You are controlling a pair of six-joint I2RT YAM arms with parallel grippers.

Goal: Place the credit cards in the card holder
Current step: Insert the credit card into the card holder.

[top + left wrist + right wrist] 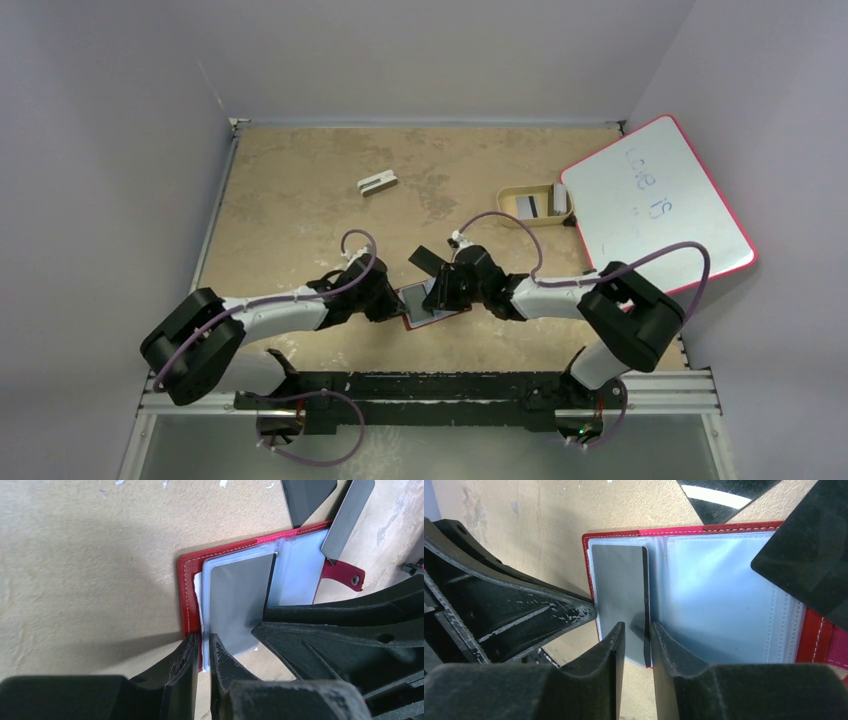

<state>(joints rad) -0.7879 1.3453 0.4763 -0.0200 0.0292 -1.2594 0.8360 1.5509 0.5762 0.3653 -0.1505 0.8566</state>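
**Holder pinned, grey card at the sleeve**

Set-up. The card holder (186, 595) lies open on the desk (300, 200), close to the 6 o'clock edge and between my two arms. Its red cover is down and its clear sleeves (719, 590) face up. The snap tab (350, 577) hangs loose off one side.

Left claw (203, 642). It comes in from 9 o'clock and is clamped on that edge of the holder, fingertips astride the edge of the sleeve page. My reading of why: the holder is light and would skid or fold when a card is pushed at it, so one side needs an anchor.

Right claw (637, 627). It comes in from 3 o'clock. The jaws stand narrowly apart, astride the long edge of a grey card (619, 580) lying on the sleeve page beside the fold. I cannot tell whether they bite the card or only bracket it, nor whether the card is inside a pocket or on top of it. Taking the edge rather than the face should let the card slide flat.

Waiting stock. A black card (716, 511) lies on the desk at 12 o'clock of the holder. More cards appear to sit in the tan tray (505, 205) at 2 o'clock.

Writing. The grey card's face is blank, and the black card shows only a pale stripe. I see no brand on the holder. The whiteboard (655, 205) at 3 o'clock carries blue handwriting, possibly "Love is", too small to confirm.
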